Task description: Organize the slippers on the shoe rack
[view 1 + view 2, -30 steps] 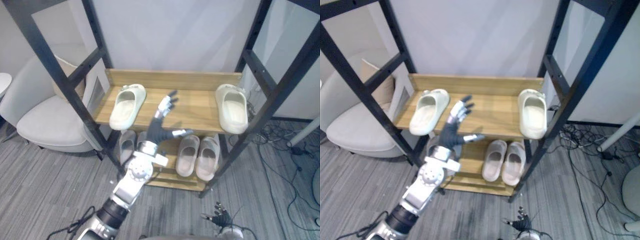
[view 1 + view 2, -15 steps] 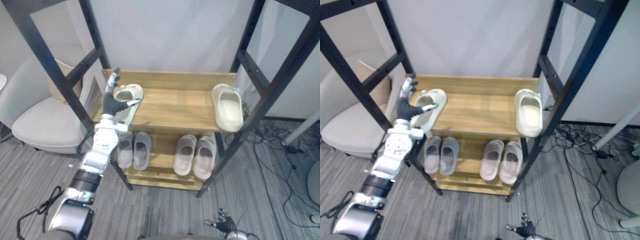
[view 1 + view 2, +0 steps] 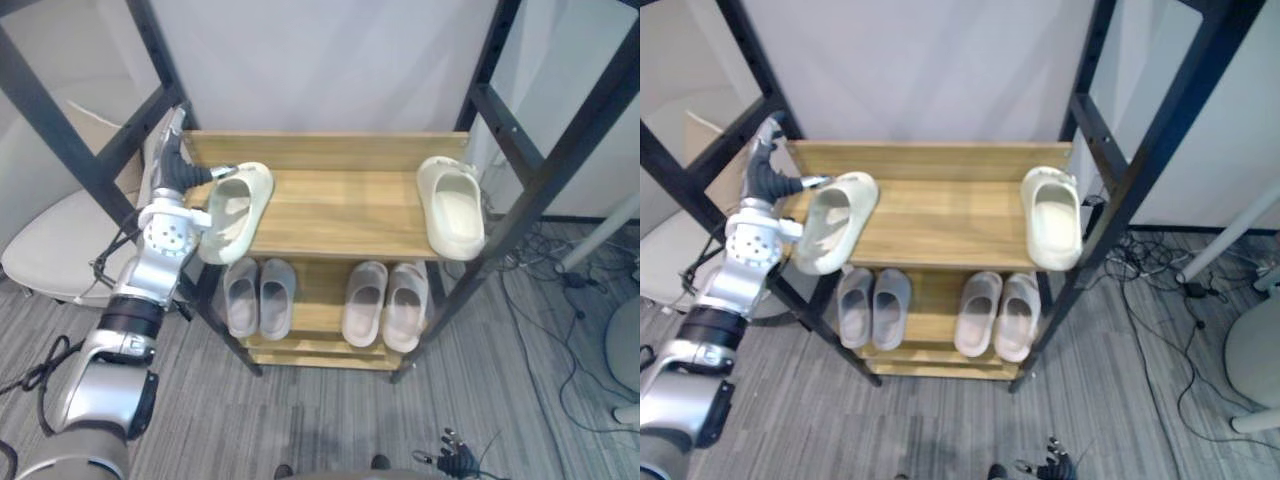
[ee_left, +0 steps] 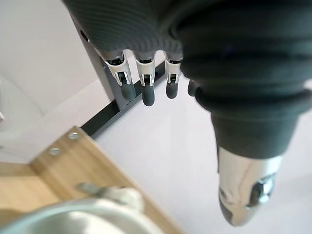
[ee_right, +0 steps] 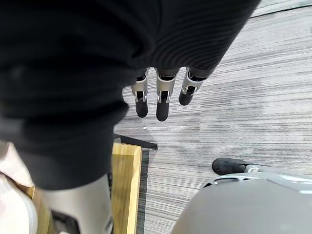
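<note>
The left hand [image 3: 178, 172] has been moved from the middle of the shelf [image 3: 340, 205] to its end, fingers straight, gripping nothing; the slipper [image 3: 238, 205] beside its thumb can now be pushed inward.

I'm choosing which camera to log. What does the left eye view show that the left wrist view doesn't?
Left eye view: the right slipper, a grey pair and a beige pair on the lower shelf, a chair, the right hand. Left wrist view: a screw in a corner of the top shelf, its fingers close up, straight, holding nothing. Both: the left hand, the left slipper by it, that shelf.
</note>
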Controlling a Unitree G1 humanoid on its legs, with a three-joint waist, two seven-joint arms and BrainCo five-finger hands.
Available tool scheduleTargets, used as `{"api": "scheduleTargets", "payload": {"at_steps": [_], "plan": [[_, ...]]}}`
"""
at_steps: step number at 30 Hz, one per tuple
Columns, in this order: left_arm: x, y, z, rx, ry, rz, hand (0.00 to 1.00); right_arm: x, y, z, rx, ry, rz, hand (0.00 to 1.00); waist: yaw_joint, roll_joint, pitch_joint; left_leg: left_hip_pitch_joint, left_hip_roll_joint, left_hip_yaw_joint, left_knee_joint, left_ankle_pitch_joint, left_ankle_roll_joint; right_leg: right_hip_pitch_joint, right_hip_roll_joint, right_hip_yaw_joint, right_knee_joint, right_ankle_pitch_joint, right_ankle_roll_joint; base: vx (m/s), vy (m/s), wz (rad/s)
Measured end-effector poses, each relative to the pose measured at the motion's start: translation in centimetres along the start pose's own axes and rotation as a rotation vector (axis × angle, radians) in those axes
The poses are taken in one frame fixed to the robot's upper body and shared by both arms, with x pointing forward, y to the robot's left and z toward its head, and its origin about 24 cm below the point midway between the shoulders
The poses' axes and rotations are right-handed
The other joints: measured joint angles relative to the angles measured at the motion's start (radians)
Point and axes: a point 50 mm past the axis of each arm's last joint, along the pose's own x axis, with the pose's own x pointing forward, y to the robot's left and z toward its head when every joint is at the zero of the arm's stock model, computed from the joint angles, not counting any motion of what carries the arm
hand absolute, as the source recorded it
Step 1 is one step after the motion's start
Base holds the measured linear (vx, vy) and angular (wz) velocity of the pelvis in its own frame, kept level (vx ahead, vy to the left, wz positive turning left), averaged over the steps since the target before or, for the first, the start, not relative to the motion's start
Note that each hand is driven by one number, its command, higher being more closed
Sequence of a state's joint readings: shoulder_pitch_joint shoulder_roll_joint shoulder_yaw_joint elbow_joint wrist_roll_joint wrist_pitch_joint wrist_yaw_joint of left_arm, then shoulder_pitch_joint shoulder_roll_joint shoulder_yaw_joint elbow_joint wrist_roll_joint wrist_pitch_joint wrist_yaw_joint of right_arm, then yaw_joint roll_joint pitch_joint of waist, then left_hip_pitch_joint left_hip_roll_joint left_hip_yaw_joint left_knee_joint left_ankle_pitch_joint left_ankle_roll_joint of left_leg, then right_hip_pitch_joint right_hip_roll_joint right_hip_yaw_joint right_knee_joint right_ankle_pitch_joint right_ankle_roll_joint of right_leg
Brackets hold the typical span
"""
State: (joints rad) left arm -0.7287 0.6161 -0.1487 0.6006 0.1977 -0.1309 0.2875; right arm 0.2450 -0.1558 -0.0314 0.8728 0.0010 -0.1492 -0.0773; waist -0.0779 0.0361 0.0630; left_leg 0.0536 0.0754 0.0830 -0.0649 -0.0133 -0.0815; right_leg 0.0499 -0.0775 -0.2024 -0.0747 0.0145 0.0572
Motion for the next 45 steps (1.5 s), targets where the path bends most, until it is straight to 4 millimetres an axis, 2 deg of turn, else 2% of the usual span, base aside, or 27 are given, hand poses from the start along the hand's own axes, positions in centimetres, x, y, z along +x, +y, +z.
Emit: {"api": "scheduleTargets", "payload": {"at_steps": [8, 20, 21, 29, 35, 39, 45], "plan": [[0.2, 1.5, -1.8, 0.115, 0.066, -0.006, 0.0, -0.1, 0.0, 0.2, 0.003, -0.018, 0.0, 0.0, -0.007, 0.002, 0.016, -0.016, 0.0, 0.042, 0.0, -0.002, 0.0, -0.051, 0.0, 0.048, 0.022, 0.005, 0.001, -0.01, 0.008, -0.17], [-0.2, 1.1, -2.9, 0.27, 0.087, -0.094, 0.0, -0.1, 0.0, 0.3, 0.0, -0.02, 0.018, 0.0, -0.012, 0.006, 0.019, -0.02, -0.001, 0.038, 0.003, -0.002, 0.001, -0.059, -0.002, 0.046, 0.022, 0.005, 0.001, -0.02, -0.001, 0.0], [-0.3, 0.9, -3.2, 0.29, 0.097, -0.106, 1.0, -0.1, 0.0, 0.3, -0.001, -0.022, 0.019, 0.0, -0.014, 0.008, 0.02, -0.021, -0.002, 0.04, 0.003, -0.003, 0.002, -0.061, -0.002, 0.046, 0.022, 0.004, 0.002, -0.03, 0.001, -0.05], [1.0, 1.3, -2.3, 0.47, 0.048, -0.159, 1.0, 0.0, -0.3, 0.7, -0.005, -0.037, 0.013, 0.0, -0.035, 0.028, 0.033, -0.022, -0.002, 0.058, 0.002, -0.007, 0.002, -0.074, -0.002, 0.068, 0.024, 0.005, 0.003, 0.0, -0.001, -0.05], [1.3, 1.5, -1.8, 0.479, 0.036, -0.158, 1.0, 0.0, -0.4, 1.2, -0.002, -0.064, 0.009, 0.0, -0.053, 0.04, 0.041, -0.021, -0.003, 0.074, 0.002, -0.008, 0.002, -0.084, -0.002, 0.089, 0.037, 0.007, 0.004, 0.02, 0.0, -0.14], [1.3, 1.4, -1.8, 0.468, 0.037, -0.159, 1.0, 0.0, -0.1, 1.3, 0.006, -0.067, 0.012, 0.0, -0.055, 0.044, 0.043, -0.02, -0.005, 0.074, 0.003, -0.008, 0.002, -0.085, -0.003, 0.097, 0.037, 0.007, 0.004, 0.0, -0.001, -0.03], [1.2, 0.5, -1.5, 0.422, 0.038, -0.171, 1.0, 0.0, -0.3, 1.5, 0.003, -0.073, 0.004, 0.0, -0.062, 0.054, 0.049, -0.02, -0.008, 0.074, 0.005, -0.008, 0.002, -0.083, -0.007, 0.097, 0.034, 0.013, 0.007, -0.01, 0.0, 0.0]]}}
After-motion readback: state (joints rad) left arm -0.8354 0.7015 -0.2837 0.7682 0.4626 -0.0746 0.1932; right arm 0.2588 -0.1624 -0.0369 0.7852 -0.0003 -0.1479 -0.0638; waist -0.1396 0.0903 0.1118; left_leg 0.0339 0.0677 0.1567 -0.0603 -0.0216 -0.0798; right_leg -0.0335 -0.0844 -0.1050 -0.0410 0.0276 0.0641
